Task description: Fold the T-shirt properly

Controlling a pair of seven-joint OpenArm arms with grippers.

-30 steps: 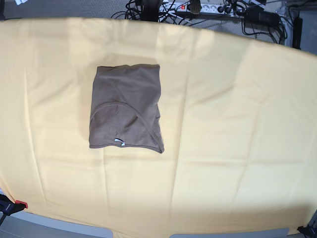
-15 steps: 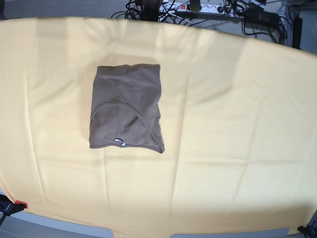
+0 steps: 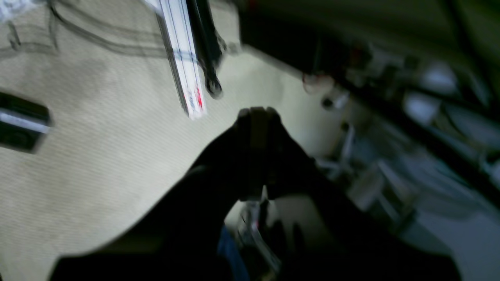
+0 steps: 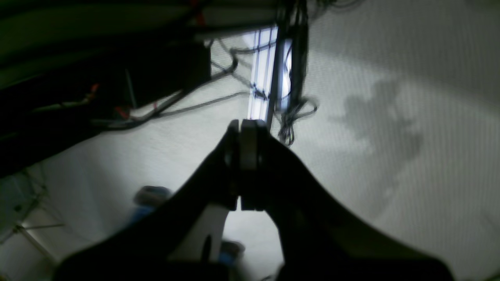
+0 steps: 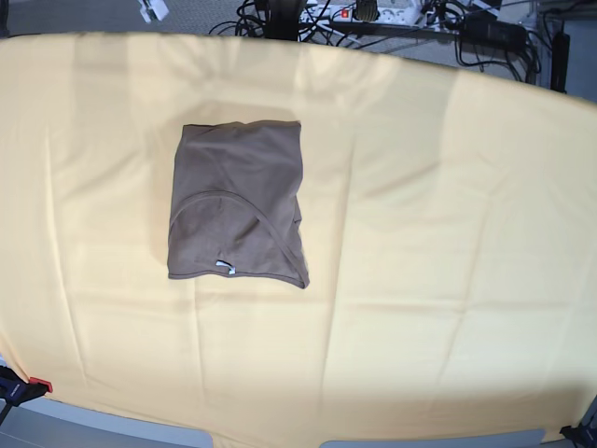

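At the near edge of the base view the yellow cloth [image 5: 420,280] hangs over the table front, with a red-tipped clamp [image 5: 37,385] at its near left corner. Farther in, on the left half of the cloth, lies the T-shirt [image 5: 238,201], folded into a compact, roughly rectangular packet. Its collar curve faces the near side, and a small light tag [image 5: 224,268] shows at the near hem. The edges look fairly square, apart from a slight bulge on the right side. No arm reaches over the table.

Both arms are away from the work. The left gripper [image 3: 258,117] has its jaws pressed together on nothing and points at carpeted floor [image 3: 97,156] beside a white power strip [image 3: 183,58]. The right gripper [image 4: 244,132] is likewise closed and empty over pale floor with loose cables [image 4: 289,113].

Beyond the far edge of the cloth, a tangle of cords and plugs [image 5: 392,19] lies on the floor.

The folding appears done. At most, that bulging side could be tidied.
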